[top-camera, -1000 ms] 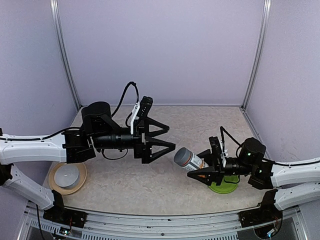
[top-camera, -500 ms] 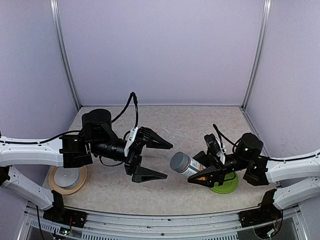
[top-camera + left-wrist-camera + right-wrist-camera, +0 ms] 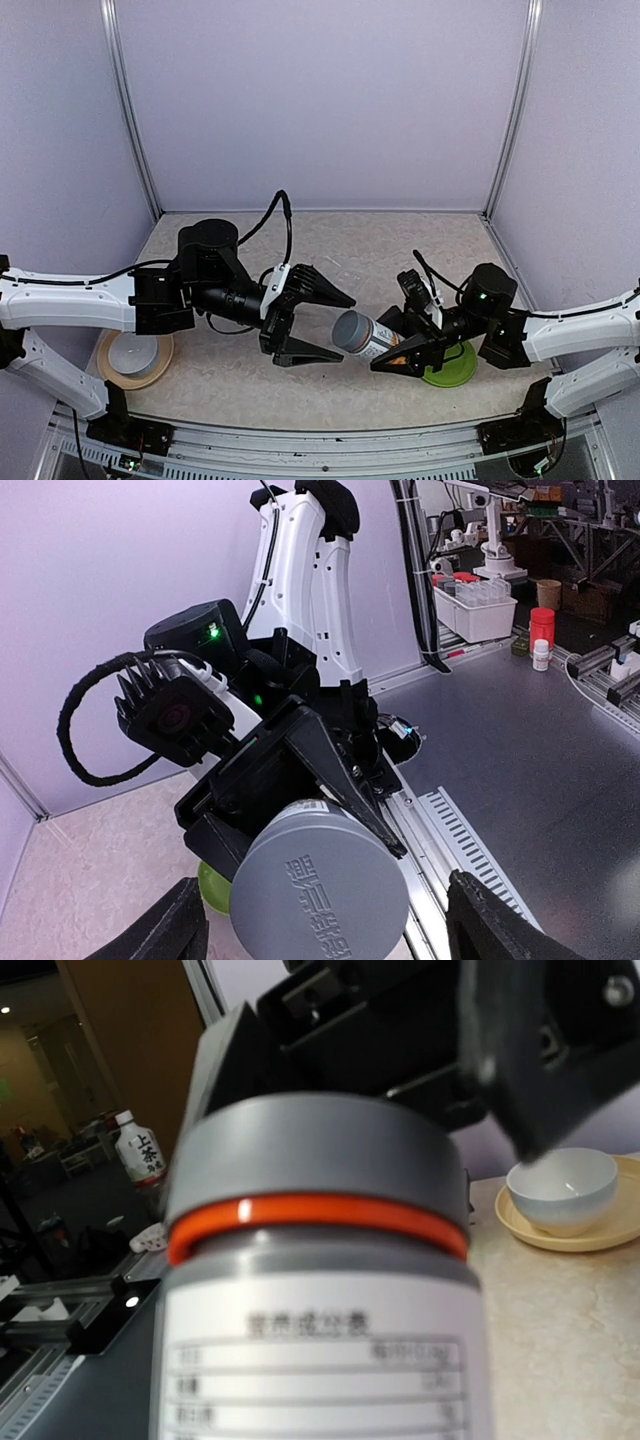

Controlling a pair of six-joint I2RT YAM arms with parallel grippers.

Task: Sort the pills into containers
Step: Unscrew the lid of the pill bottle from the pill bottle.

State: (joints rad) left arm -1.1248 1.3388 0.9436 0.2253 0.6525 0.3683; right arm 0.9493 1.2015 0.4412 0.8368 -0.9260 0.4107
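The bottle [image 3: 368, 340], with a gray cap [image 3: 349, 330], an orange ring under it and a white printed label, is clamped in my right fingers [image 3: 402, 357] above the worktop [image 3: 400, 250], just beside the green plate [image 3: 452, 372]. Its long axis lies nearly level, cap aimed at my left fingers [image 3: 308, 352], which stand open either side of it without touching. The worktop is speckled beige, walled by pale lilac panels [image 3: 320, 100].

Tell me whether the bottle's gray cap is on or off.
On. The gray cap sits on the bottle with an orange ring below it.
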